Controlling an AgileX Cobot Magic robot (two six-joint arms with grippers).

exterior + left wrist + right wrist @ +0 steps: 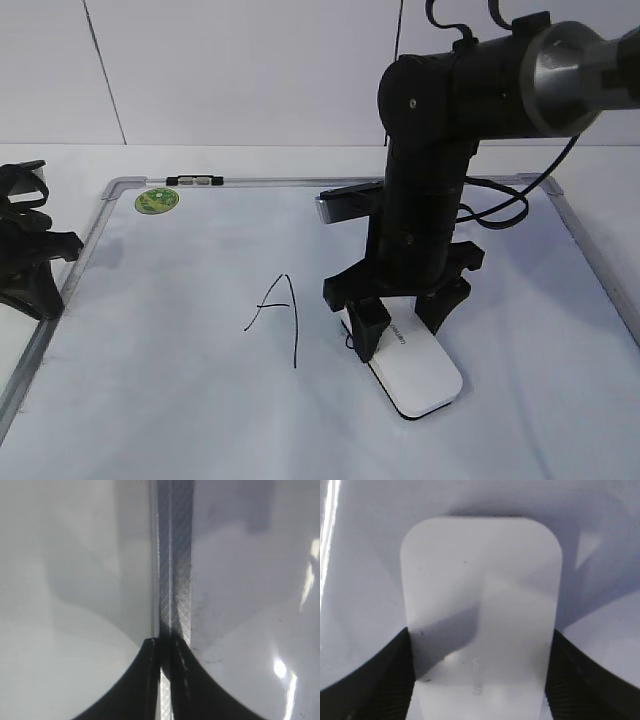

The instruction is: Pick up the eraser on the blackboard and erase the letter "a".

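The white eraser (425, 375) lies flat on the blackboard (200, 400), right of centre. My right gripper (400, 325) straddles its far end, one finger pressed to each long side, shut on it. In the right wrist view the eraser (480, 590) fills the space between the two black fingers (481, 635), over the board (360, 580). No part of the letter "a" (351, 342) shows there. My left gripper (30, 260) is shut and empty at the board's left edge.
A capital "A" (280, 315) is drawn left of the eraser. A round green sticker (157, 200) and a small black clip (195, 181) sit at the board's top left. The left wrist view shows the board's grey frame (175, 580) under the shut fingers (167, 642).
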